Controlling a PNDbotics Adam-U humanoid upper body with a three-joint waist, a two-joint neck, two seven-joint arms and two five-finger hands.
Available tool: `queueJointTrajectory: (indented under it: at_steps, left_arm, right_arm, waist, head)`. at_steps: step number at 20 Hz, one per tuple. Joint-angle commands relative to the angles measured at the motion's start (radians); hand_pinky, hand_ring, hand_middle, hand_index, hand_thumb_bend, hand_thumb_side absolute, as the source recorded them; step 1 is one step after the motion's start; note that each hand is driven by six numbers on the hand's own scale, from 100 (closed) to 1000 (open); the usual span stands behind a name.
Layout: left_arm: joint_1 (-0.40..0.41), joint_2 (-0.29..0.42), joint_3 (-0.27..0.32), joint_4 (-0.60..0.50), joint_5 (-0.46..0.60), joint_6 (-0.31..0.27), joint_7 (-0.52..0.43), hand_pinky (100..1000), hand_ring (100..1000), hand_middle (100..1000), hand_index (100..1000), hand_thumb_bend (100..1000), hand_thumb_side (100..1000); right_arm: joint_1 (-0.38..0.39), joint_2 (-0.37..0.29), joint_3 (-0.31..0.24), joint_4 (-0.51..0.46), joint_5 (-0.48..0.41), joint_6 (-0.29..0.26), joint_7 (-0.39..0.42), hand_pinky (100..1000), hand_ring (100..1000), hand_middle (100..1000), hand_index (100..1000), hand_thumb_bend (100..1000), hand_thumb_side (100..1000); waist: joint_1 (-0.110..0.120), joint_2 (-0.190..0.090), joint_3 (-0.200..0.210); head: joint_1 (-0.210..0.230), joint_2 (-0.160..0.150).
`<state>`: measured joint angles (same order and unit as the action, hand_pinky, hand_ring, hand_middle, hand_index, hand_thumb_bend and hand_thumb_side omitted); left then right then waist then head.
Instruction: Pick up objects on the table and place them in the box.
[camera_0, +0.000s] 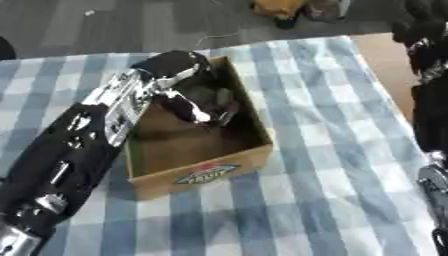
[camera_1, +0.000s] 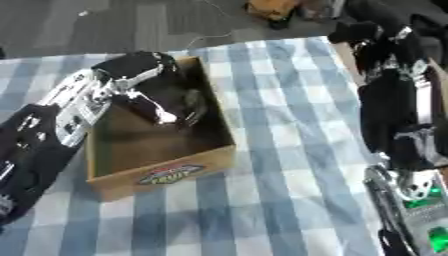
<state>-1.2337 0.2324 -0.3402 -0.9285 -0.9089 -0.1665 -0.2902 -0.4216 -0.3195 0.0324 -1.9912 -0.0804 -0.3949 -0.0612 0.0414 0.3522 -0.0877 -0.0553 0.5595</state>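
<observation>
Left hand (camera_1: 166, 107) reaches down inside the cardboard box (camera_1: 166, 172) on checked cloth (camera_1: 289, 190)

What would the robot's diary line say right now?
left hand: inside box, fingers curled | right hand: at right edge of view | cloth: blue checks

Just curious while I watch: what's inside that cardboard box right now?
The robot's left hand reaches down into the cardboard box. The brown floor nearer the front looks bare. Whatever lies under the hand, or in it, is covered, so I can't tell.
</observation>
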Motion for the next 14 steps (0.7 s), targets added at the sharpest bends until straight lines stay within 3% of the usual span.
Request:
queueJointTrajectory:
  at_steps: [1, 4, 7, 11, 14]
  left_arm:
    - [-0.027, 0.034, 0.012, -0.044, 0.020, 0.000, 0.040, 648, 743, 737, 804, 507, 365]
    - [-0.023, 0.053, 0.011, -0.078, 0.060, -0.009, 0.075, 648, 737, 732, 809, 505, 333]
    - [-0.008, 0.083, 0.010, -0.152, 0.143, -0.009, 0.112, 640, 713, 707, 798, 443, 261]
    - [0.016, 0.133, 0.020, -0.308, 0.324, 0.031, 0.148, 628, 682, 685, 798, 386, 153]
    - [0.040, 0.173, 0.058, -0.455, 0.510, 0.094, 0.181, 622, 663, 671, 798, 326, 100]
  right_arm:
    - [-0.004, -0.009, 0.000, -0.009, -0.007, 0.003, 0.000, 930, 969, 614, 873, 904, 961]
    - [0.001, -0.013, 0.000, -0.009, -0.007, 0.004, 0.000, 930, 968, 614, 873, 905, 958]
    - [0.008, -0.018, -0.003, -0.009, -0.005, 0.005, -0.003, 928, 967, 615, 872, 908, 950]
    - [0.013, -0.022, -0.008, -0.009, -0.003, 0.003, -0.009, 927, 965, 616, 872, 911, 940]
    - [0.017, -0.021, -0.012, -0.009, -0.001, 0.001, -0.014, 925, 964, 617, 871, 914, 933]
  waist:
    - [-0.003, -0.031, 0.002]
    - [-0.001, -0.039, 0.008]
    - [0.001, -0.049, 0.021]
    - [-0.001, -0.057, 0.039]
    - [-0.008, -0.061, 0.051]
  head:
    - [-0.005, -0.008]
    - [-0.014, -0.002]
    - [-0.027, 0.007]
    - [-0.040, 0.019]
    - [-0.050, 0.034]
